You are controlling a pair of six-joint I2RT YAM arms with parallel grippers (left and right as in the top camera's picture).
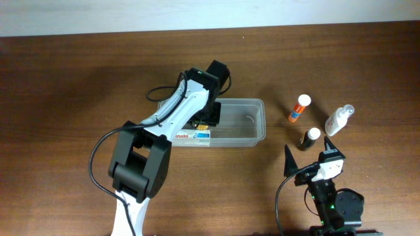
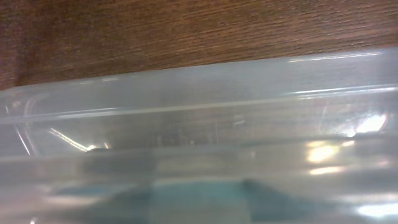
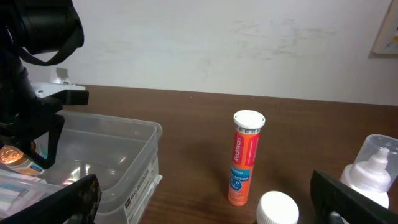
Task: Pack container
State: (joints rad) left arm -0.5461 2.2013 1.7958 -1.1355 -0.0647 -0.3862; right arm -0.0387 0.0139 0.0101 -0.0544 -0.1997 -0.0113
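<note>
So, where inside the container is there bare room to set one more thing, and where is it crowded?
The right half of the container looks bare, from the left arm to the right end wall. The left end is crowded: the white box lies there, partly under that arm. Outside, the table is bare between the container and the orange tube.

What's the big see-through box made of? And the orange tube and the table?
The clear rectangular container looks like glossy plastic: you can see through it, and it glints. The orange tube with a white cap may be smooth plastic. The brown table shows wood grain, possibly only veneer.
</note>
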